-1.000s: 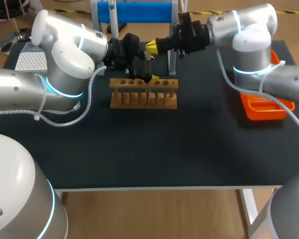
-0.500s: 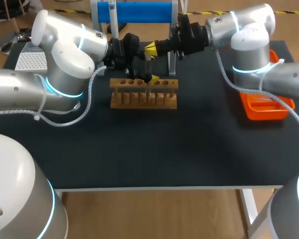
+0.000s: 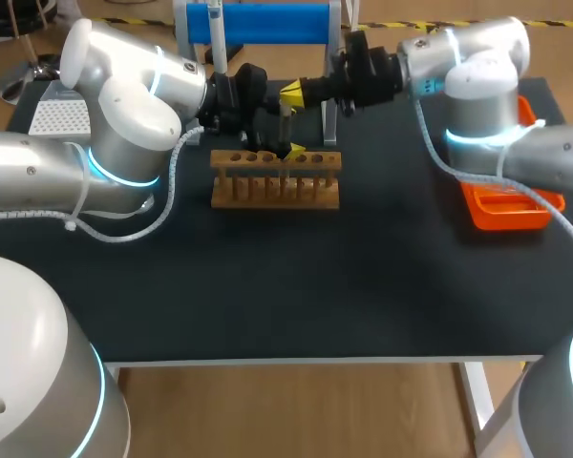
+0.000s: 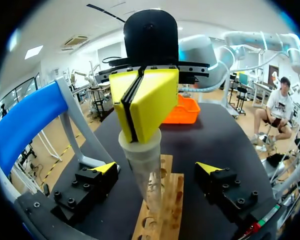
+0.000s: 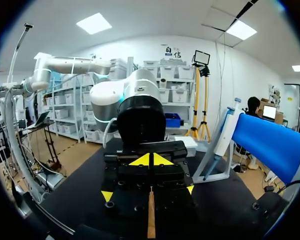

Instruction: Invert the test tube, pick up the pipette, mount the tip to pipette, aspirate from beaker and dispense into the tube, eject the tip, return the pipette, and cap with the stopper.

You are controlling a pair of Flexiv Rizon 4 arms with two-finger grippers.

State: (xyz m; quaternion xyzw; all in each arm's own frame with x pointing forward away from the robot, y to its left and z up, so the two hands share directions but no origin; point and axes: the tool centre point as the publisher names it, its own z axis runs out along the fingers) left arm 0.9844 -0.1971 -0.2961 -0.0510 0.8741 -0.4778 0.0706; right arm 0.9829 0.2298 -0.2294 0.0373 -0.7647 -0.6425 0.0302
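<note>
Standing upright in the wooden rack toward the far side of the table, the test tube is sitting between the fingers of our left tool, which we are holding spread wide, clear of the glass on both sides. We are holding our right tool right at the tube's mouth, its yellow tips pressed together

Left hand spread wide, right hand pinched shut opposite it.
</note>
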